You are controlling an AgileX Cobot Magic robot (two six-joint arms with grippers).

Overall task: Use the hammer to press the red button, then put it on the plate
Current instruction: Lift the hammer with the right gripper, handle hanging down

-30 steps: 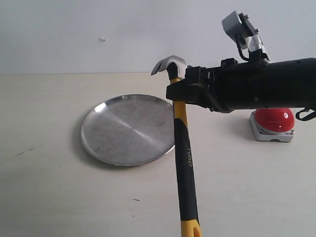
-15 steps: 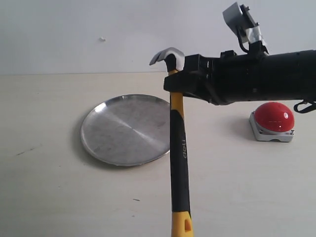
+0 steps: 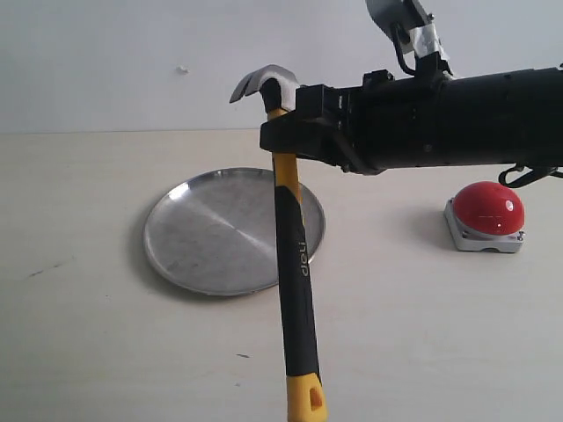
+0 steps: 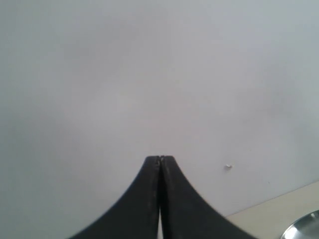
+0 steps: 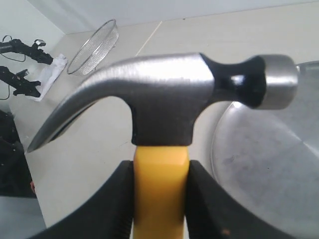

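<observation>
My right gripper point(image 3: 280, 134) is shut on the hammer point(image 3: 293, 264) just below its dark metal head, and the yellow-and-black handle hangs down almost upright. In the right wrist view the yellow neck of the hammer point(image 5: 160, 184) sits clamped in my right gripper point(image 5: 160, 172). The handle hangs in front of the right rim of the silver plate point(image 3: 211, 230), which also shows beside the hammer head as the plate point(image 5: 269, 179). The red button point(image 3: 488, 209) sits on its grey base at the far right, behind the arm. My left gripper point(image 4: 160, 159) is shut and empty, facing a blank wall.
A wire mesh basket point(image 5: 94, 45) stands on the far part of the table in the right wrist view, with black stands at that picture's edge. A corner of the plate's rim point(image 4: 304, 226) shows in the left wrist view. The beige tabletop point(image 3: 106, 352) spreads around the plate.
My right arm has carried the hammer leftwards and slightly up, from beside the plate's right edge to over its right rim. The button is now fully uncovered.
</observation>
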